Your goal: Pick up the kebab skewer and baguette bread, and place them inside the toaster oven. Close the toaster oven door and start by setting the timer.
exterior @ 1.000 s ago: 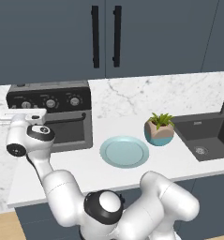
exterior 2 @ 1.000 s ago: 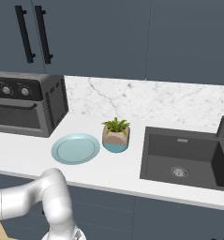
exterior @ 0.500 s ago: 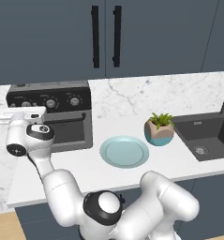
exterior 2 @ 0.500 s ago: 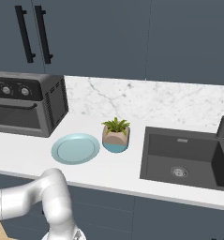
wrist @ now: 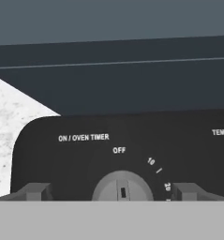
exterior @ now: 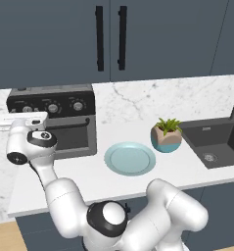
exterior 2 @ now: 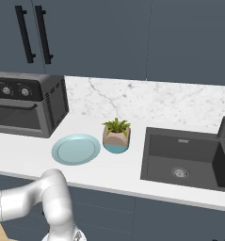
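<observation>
Here, timer knob [wrist: 122,186] between open jaws, untouched

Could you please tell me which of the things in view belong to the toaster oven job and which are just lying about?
Belonging to the job:
- toaster oven, door shut
- its timer knob, pointing at OFF
- open gripper, fingertips either side of that knob

Just lying about:
- plate
- potted plant
- sink

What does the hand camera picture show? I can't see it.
The open gripper faces the toaster oven control panel, its two fingertips either side of a grey knob labelled ON / OVEN TIMER, marker pointing at OFF. Dark cabinets sit above.
</observation>
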Tool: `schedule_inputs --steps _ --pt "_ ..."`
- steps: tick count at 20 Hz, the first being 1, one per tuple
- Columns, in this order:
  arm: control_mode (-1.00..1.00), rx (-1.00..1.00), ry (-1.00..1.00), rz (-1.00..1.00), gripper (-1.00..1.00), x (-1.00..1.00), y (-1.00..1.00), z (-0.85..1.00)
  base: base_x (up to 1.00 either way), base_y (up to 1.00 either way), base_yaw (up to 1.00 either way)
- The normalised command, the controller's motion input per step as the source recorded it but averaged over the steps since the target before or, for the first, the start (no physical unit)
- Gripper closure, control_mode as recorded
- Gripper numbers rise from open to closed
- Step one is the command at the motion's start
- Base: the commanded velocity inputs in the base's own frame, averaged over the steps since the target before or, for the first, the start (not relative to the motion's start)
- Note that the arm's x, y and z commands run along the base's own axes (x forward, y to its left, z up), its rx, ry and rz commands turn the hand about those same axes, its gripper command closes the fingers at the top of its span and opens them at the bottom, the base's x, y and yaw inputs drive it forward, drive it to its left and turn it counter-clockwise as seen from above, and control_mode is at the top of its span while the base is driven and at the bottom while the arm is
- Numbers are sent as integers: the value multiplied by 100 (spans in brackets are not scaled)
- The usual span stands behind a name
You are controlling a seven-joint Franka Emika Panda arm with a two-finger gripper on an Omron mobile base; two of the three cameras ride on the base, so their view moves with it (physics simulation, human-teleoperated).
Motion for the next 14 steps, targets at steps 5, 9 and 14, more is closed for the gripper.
schedule_inputs --steps 5,9,14 --pt "-100 0 0 0 -100 0 0 0 0 0 0" --pt "-100 0 0 0 -100 0 0 0 0 0 0" --pt "-100 0 0 0 100 0 0 0 0 0 0"
